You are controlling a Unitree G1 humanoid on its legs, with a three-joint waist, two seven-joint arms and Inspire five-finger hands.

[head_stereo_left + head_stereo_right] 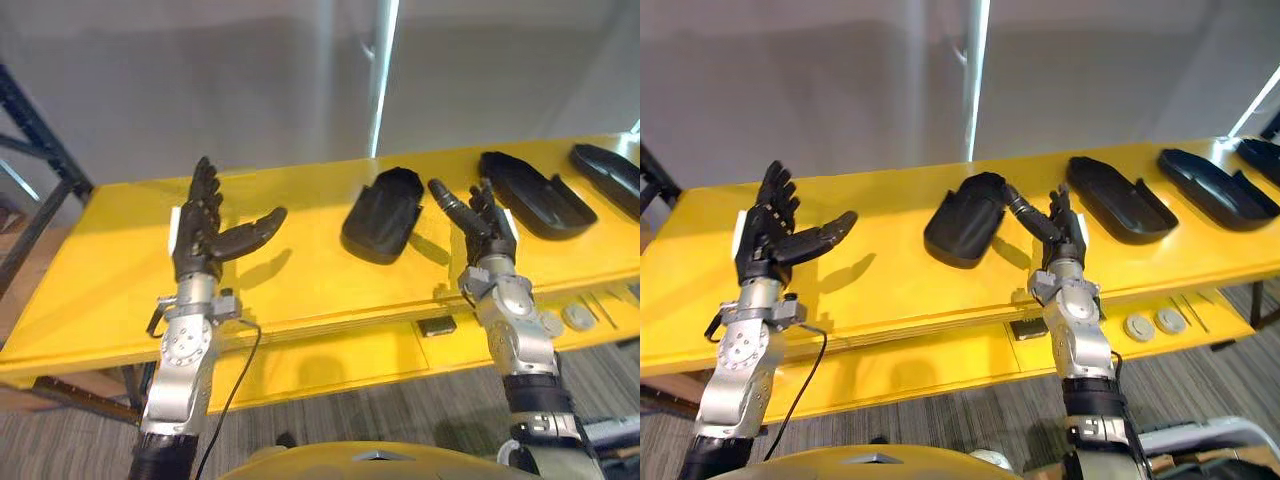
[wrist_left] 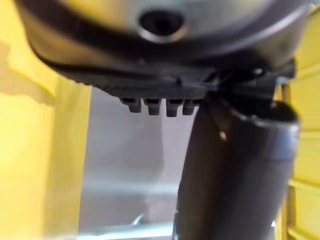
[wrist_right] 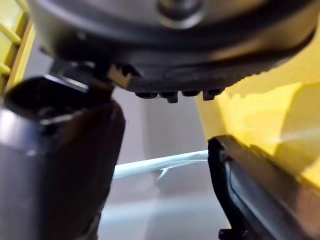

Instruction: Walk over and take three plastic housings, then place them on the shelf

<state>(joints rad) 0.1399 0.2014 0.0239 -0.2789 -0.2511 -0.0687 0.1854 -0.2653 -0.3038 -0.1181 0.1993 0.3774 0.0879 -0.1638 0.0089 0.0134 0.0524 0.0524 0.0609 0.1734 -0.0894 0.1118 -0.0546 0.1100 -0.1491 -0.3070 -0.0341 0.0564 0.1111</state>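
Four black plastic housings lie on the yellow table (image 1: pixel 120 290). One housing (image 1: pixel 381 214) lies near the middle, a second housing (image 1: pixel 533 193) to its right, a third housing (image 1: pixel 612 177) further right, a fourth at the far right edge. My right hand (image 1: pixel 482 228) stands upright and open between the first two housings, thumb reaching toward the middle one, holding nothing. My left hand (image 1: pixel 206 228) is raised over the left part of the table, open and empty. An edge of a black housing (image 3: pixel 260 195) shows in the right wrist view.
A dark metal rack frame (image 1: pixel 35 150) stands at the far left. A grey wall (image 1: pixel 250 70) with a bright vertical strip (image 1: pixel 385 70) rises behind the table. Small round grey parts (image 1: pixel 1154 324) lie on the table's lower ledge at right.
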